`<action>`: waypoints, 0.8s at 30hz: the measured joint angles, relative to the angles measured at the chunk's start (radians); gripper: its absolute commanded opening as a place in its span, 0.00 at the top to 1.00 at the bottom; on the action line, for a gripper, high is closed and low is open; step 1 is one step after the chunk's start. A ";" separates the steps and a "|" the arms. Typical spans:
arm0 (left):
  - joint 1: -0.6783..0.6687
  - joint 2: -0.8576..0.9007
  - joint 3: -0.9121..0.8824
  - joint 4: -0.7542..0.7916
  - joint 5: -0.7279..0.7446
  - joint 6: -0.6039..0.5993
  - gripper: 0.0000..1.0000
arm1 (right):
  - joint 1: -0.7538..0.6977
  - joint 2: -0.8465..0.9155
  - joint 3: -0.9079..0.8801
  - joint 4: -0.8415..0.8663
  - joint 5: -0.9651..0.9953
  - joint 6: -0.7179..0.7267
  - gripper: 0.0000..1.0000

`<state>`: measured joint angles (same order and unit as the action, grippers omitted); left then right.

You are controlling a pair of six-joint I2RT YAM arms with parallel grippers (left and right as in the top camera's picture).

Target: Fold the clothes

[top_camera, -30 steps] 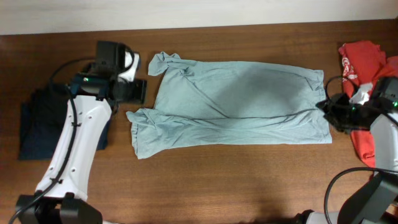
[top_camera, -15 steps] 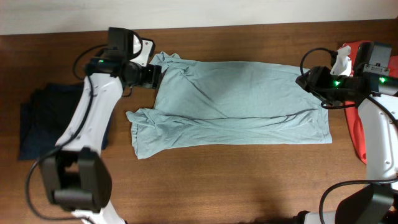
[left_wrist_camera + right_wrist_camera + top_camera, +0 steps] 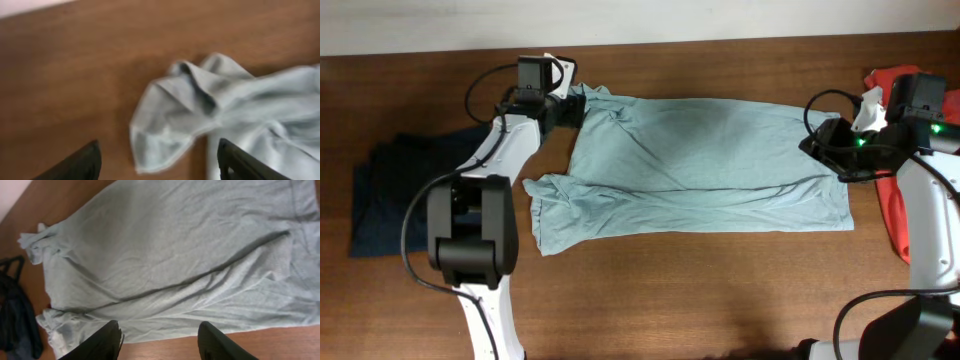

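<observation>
Smooth brown wood table [image 3: 670, 290] under soft, wrinkled grey-blue T-shirt [image 3: 700, 160]

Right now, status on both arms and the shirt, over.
Left gripper, right gripper: jaws open, empty. T-shirt spread lengthwise, sleeves bunched. Red shirt, navy garment off to the sides, nothing blocking.

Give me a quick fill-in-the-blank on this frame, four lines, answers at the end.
1. The red shirt lies at the ___ edge of the table.
2. The dark navy garment lies to the ___ of the pale T-shirt.
3. The left gripper sits at one short ___ of the T-shirt.
4. The right gripper holds nothing; its jaws are ___.

Missing words: right; left; sleeve; open.
</observation>
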<state>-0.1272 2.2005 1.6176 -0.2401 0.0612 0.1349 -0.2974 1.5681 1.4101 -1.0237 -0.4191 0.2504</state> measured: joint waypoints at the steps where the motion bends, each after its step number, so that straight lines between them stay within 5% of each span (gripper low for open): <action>1: 0.003 0.007 0.000 0.020 -0.010 0.000 0.33 | 0.000 0.000 0.000 -0.002 0.004 0.000 0.45; 17: 0.032 0.099 0.000 0.110 0.037 0.003 0.43 | 0.000 0.000 0.000 -0.017 0.026 0.000 0.46; 20: 0.032 0.100 0.000 0.111 0.069 0.005 0.75 | 0.000 0.000 0.000 -0.022 0.027 0.000 0.46; 21: 0.032 0.100 0.000 0.111 0.073 0.006 1.00 | 0.000 0.000 0.000 -0.024 0.027 0.000 0.46; 24: 0.032 0.100 0.000 0.106 0.087 0.005 1.00 | 0.000 0.000 0.000 -0.032 0.027 0.000 0.46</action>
<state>-0.0956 2.3005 1.6180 -0.1341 0.1486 0.1402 -0.2974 1.5681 1.4101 -1.0561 -0.3923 0.2501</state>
